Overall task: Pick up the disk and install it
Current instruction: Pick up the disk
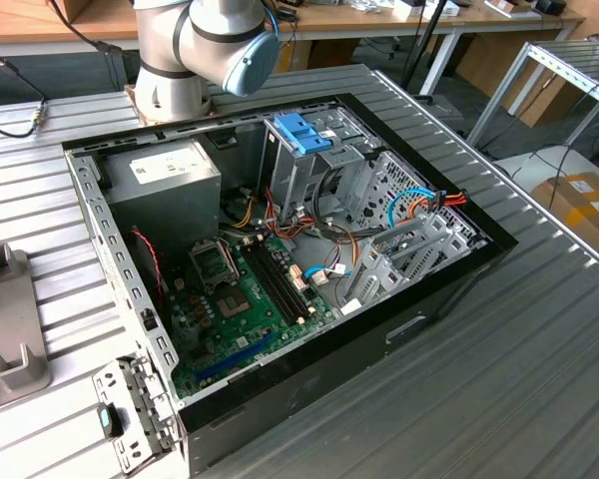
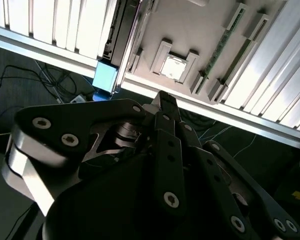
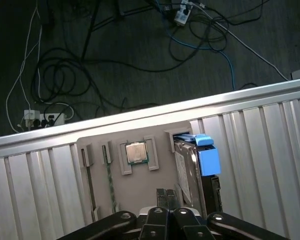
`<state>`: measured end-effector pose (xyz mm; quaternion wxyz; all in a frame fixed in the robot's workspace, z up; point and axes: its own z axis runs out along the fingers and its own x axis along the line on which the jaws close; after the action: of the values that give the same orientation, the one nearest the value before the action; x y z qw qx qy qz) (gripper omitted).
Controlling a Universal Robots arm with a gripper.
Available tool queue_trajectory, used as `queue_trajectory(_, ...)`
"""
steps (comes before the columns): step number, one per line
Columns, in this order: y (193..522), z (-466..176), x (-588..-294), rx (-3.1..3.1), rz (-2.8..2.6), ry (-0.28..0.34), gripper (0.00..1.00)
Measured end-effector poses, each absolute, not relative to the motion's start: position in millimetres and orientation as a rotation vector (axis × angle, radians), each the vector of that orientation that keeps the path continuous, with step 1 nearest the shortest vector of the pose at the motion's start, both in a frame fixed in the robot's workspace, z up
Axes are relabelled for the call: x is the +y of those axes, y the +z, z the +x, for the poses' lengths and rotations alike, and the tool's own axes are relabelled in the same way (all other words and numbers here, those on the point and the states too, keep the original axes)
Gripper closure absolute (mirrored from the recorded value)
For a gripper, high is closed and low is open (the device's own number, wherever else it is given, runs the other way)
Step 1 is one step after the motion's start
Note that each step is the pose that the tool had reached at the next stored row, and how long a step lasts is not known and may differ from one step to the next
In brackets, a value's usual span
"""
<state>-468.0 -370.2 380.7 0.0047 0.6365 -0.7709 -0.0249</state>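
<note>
Disk (image 3: 190, 165), a flat rectangular hard drive with a grey metal body, bright blue plastic rails and a blue end tab, stands on its long edge in a slot at one end of a flat grey fixture plate (image 3: 140, 187), tab toward the table's edge. The second wrist view shows the same disk (image 2: 117, 45) upright in that slot. I judge it is parked on edge so that both broad faces are free to be clamped. Just beside it on the plate, a square silver processor chip (image 3: 135, 152) lies flat in its own framed pocket, and a thin green memory strip (image 3: 110, 175) sits in a narrow groove beyond, each part kept apart by its holder. The black linked-finger gripper (image 3: 165, 194) hangs above the plate, pointing down at a spot between the chip and the disk. It touches neither, and its fingertips are pressed together on nothing, as the second wrist view of the gripper (image 2: 162, 100) also suggests. The plate rests on a ribbed aluminium table (image 3: 270, 150). In the exterior view an open black and bare-metal computer case (image 1: 379, 339) lies on its side on that table, so its drive cages face upward and are reachable from above. One tall metal cage carries a blue plastic latch (image 1: 304, 135).
</note>
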Motion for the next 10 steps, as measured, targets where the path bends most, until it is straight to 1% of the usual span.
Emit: queue_trajectory(10,380.6,-468.0,-370.2,-2.366,2.049,-0.077,0.9)
